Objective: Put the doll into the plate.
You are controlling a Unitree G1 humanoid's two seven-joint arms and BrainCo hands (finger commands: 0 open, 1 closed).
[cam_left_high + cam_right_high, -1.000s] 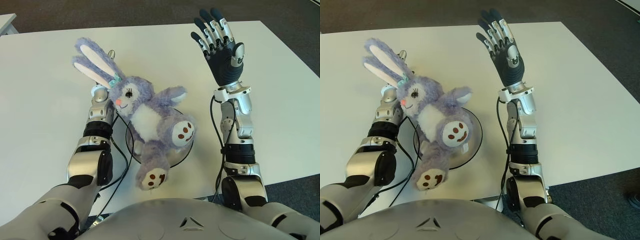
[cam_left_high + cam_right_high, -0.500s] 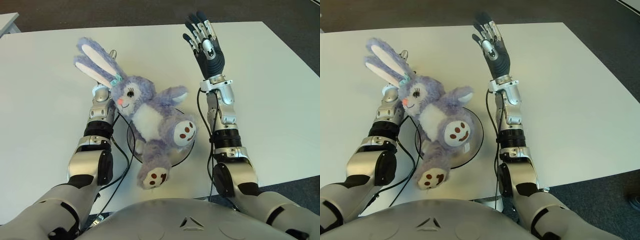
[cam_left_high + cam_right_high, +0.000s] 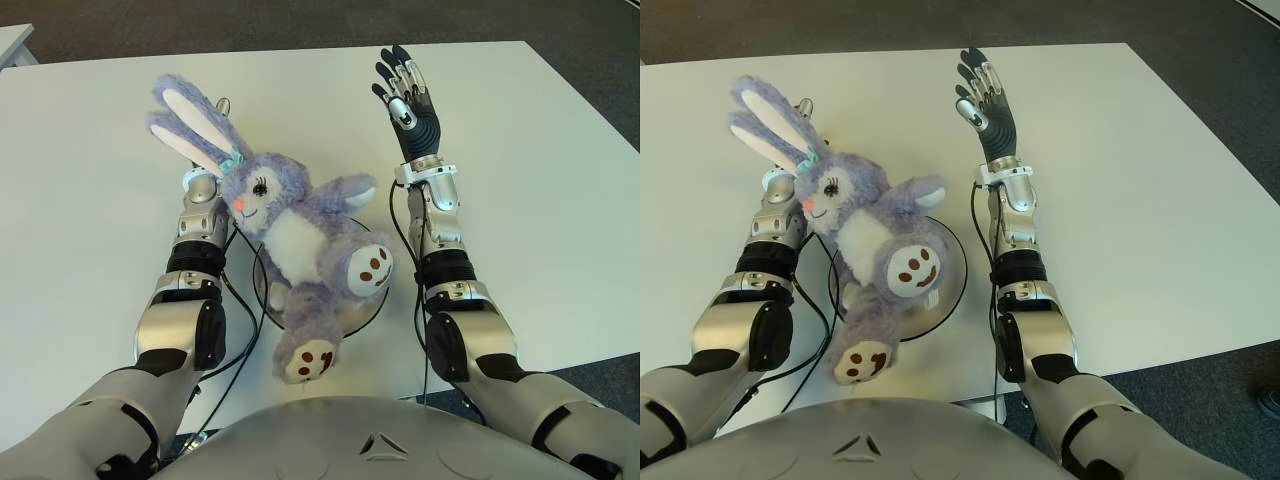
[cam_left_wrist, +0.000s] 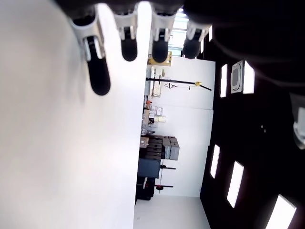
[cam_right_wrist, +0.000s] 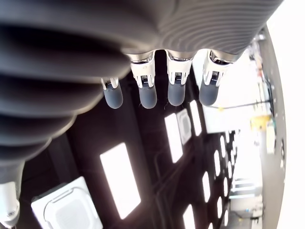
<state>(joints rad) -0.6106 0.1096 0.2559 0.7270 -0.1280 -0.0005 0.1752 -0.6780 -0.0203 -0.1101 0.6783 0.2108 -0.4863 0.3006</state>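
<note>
On the white table [image 3: 90, 180], one purple doll [image 3: 300, 235] across one plate [image 3: 952, 262], both hands—left [image 4: 128, 33], right [image 3: 408, 95]—spread, empty.

No legible text, label, brand, number or sign on anything in view.

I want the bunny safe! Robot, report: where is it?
Both hands open: left hand behind bunny, right hand raised. Bunny lying across the plate, unheld. Nothing blocking.

Bright, even light fills the eye views. The flat white table [image 3: 90, 200] shines without glare. Shadows are soft. Wrist views look blurry up close.
</note>
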